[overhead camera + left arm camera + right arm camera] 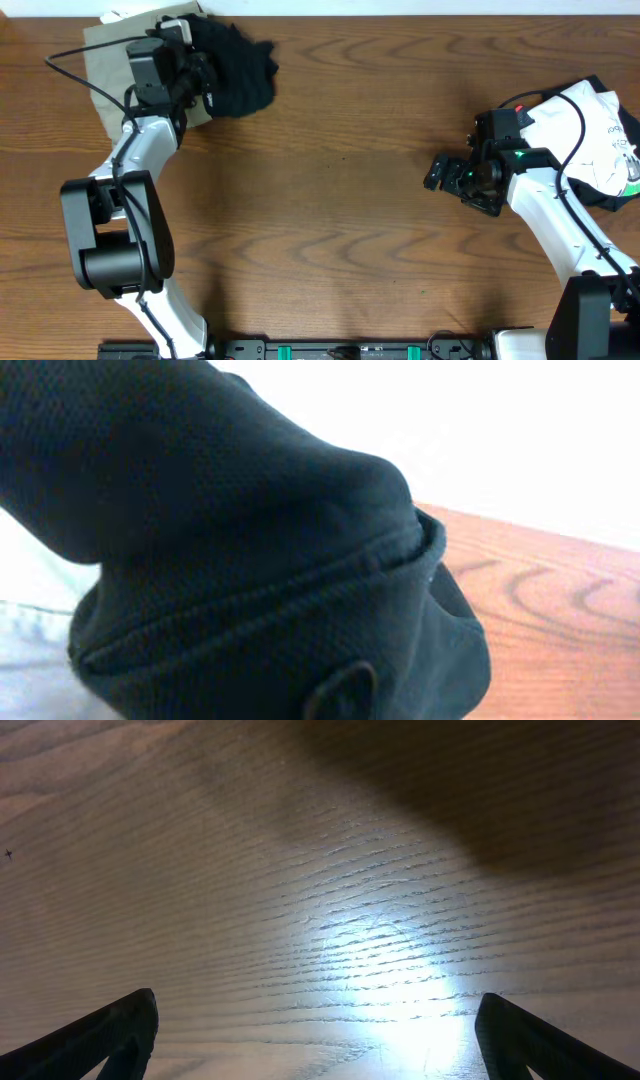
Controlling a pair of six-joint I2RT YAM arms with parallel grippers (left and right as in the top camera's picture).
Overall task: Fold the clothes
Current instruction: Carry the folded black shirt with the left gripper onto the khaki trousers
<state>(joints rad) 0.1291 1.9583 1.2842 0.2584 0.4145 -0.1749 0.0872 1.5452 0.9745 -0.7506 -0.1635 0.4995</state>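
A bunched black T-shirt (240, 75) lies at the far left of the table, partly on a flat khaki piece (105, 60). My left gripper (203, 88) is at the shirt's left edge, shut on the fabric. In the left wrist view the black T-shirt (250, 560) fills over half the frame and hides the jaws except one dark fingertip (342, 695). My right gripper (440, 172) hovers open over bare wood, well right of centre. In the right wrist view its two dark fingers (120, 1030) stand wide apart with only table between them.
A white printed top (600, 130) lies at the right edge over a dark garment (608, 203), behind my right arm. Pale cloth (30, 660) shows under the shirt in the left wrist view. The wooden table (340, 220) spans the middle; a pale wall runs along its far edge.
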